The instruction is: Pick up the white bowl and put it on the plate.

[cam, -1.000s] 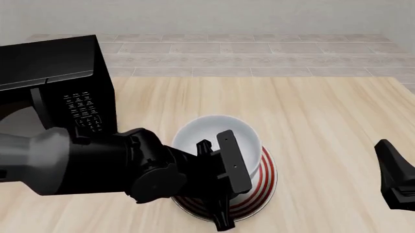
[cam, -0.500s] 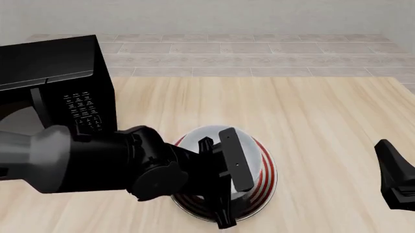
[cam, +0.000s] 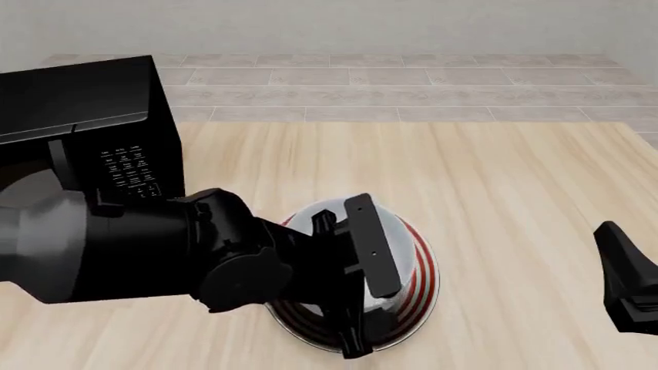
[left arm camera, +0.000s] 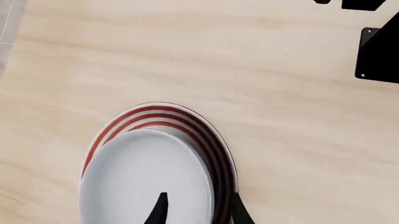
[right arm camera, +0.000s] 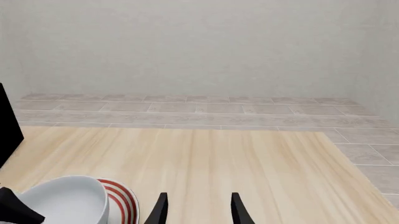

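Glossy, plain white deep bowl (left arm camera: 145,179) sits on the round flat white plate with three red rings (left arm camera: 209,140) near the near edge of the light wooden table (cam: 514,193), covering most of it so that only a crescent of red bands shows. The left gripper (left arm camera: 198,213) has one finger inside the bowl and the other outside its wall, straddling the rim; whether the pads press the wall I cannot tell. Placement looks done, and what remains, I judge, is letting go and lifting clear. The right gripper (right arm camera: 197,207) waits well apart toward the table's right edge, fingers spread and empty. A black microwave oven (cam: 92,131) stands at the left edge.
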`<state>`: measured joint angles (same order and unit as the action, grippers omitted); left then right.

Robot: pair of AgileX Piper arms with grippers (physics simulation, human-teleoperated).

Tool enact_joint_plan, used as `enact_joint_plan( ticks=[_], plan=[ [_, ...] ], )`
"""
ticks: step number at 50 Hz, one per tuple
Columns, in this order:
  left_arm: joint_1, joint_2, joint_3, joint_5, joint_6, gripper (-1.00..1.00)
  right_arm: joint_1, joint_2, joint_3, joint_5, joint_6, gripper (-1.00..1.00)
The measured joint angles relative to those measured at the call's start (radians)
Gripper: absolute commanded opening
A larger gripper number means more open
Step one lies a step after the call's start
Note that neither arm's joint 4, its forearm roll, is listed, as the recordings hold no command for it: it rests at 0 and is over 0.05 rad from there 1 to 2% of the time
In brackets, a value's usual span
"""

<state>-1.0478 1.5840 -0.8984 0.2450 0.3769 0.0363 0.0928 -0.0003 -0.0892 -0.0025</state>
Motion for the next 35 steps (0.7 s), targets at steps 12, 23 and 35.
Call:
enact_joint_plan(
  ticks=[12,23,35],
  plan=[
    [0.002,-0.089,-0.011,0.078,0.004,1.0,0.0,0.0,0.0,0.0,0.0,1.0],
    [0.002,-0.203,-0.011,0.167,0.018,1.0,0.0,0.0,0.0,0.0,0.0,1.0],
    [-0.003,-0.348,-0.005,0.256,0.017,1.0,0.0,0.0,0.0,0.0,0.0,1.0]
  ],
)
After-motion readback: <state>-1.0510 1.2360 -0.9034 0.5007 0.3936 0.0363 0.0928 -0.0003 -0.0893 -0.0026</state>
